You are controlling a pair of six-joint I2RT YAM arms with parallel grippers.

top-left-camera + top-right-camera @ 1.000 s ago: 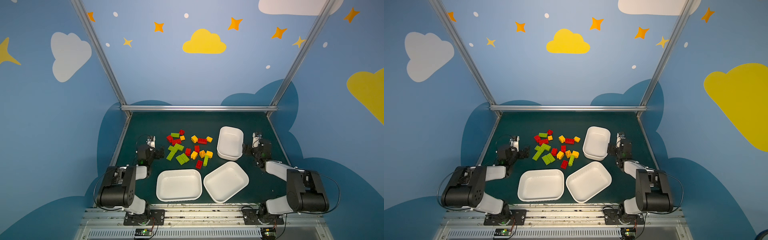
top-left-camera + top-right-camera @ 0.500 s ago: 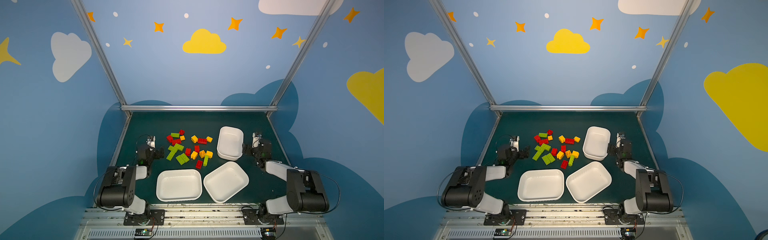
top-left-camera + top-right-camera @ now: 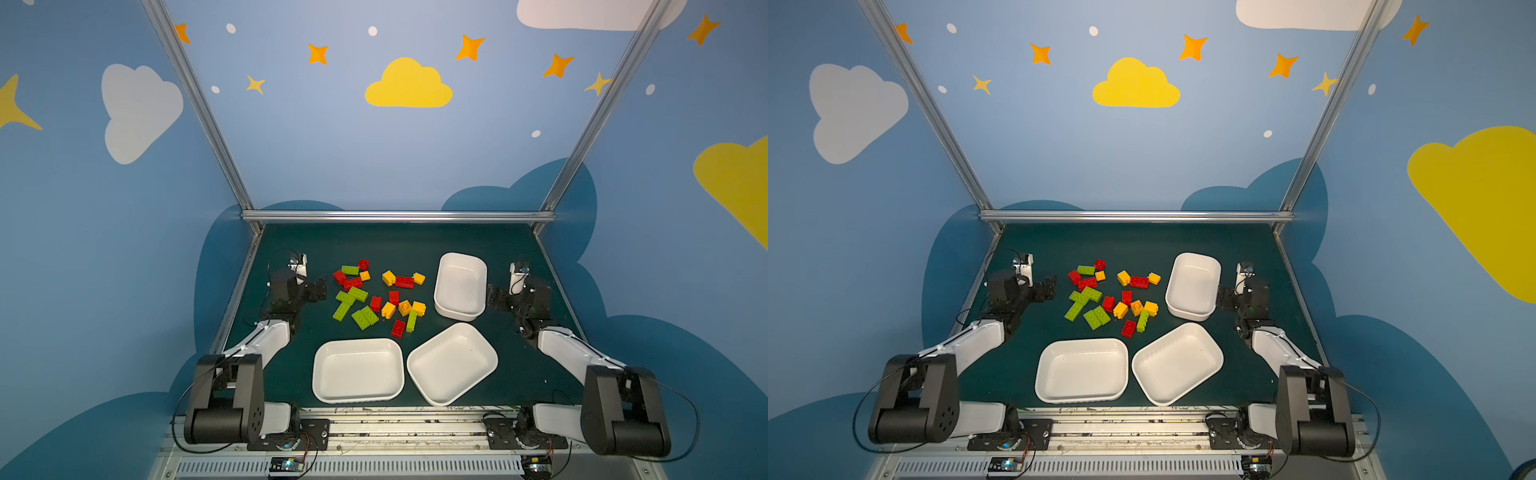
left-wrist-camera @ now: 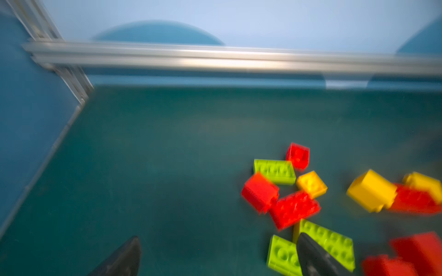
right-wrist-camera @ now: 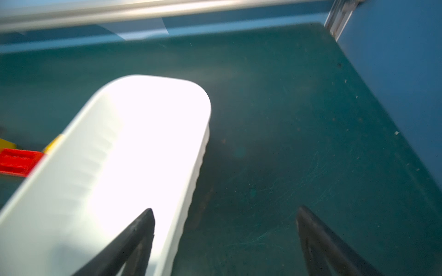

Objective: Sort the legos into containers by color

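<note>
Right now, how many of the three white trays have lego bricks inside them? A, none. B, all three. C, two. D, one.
A: the far tray, the near left tray and the near right tray all show bare white insides, while the legos lie loose on the mat.

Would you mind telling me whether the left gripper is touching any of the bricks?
Apart: in a top view, bare mat shows between the left gripper and the nearest red brick.

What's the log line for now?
left claw: open, empty | right claw: open, empty | legos: all unsorted | containers: empty
</note>
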